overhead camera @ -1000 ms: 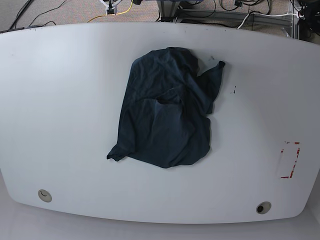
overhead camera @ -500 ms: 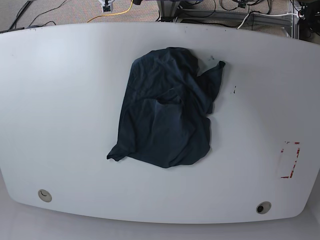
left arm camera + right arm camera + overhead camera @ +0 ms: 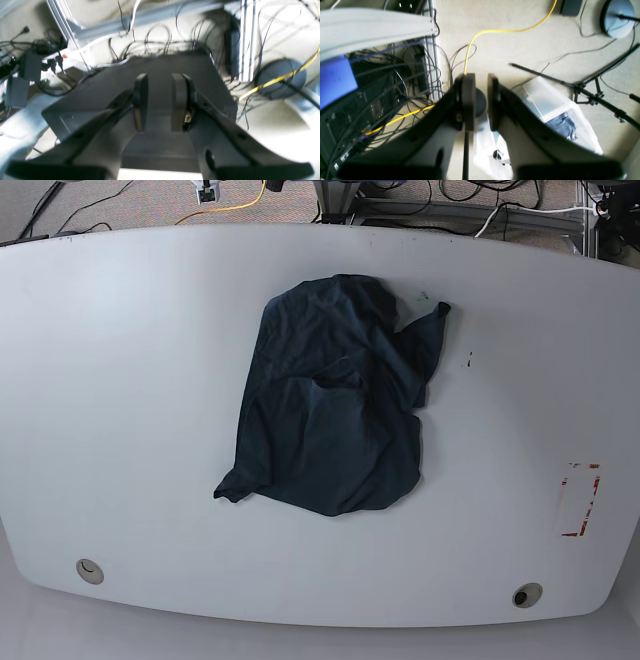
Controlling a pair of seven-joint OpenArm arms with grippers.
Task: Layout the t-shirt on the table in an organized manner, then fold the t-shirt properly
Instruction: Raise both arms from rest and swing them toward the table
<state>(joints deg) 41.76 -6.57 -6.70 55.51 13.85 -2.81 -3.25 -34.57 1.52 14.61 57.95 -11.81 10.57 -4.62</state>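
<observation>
T-shirt (image 3: pixel 330 405) lies crumpled, dark navy, on white table (image 3: pixel 120 380).

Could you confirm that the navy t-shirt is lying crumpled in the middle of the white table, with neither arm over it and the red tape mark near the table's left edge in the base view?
Nearly right, but the side is wrong. In the base view the red tape mark sits near the right edge of the table, not the left. The t-shirt does lie crumpled mid-table, with no arm over it.

1 t-shirt (image 3: pixel 330 410), 1 table (image 3: pixel 120 380), 2 grommet holes (image 3: pixel 90 571), 1 red tape mark (image 3: pixel 580 500).
</observation>
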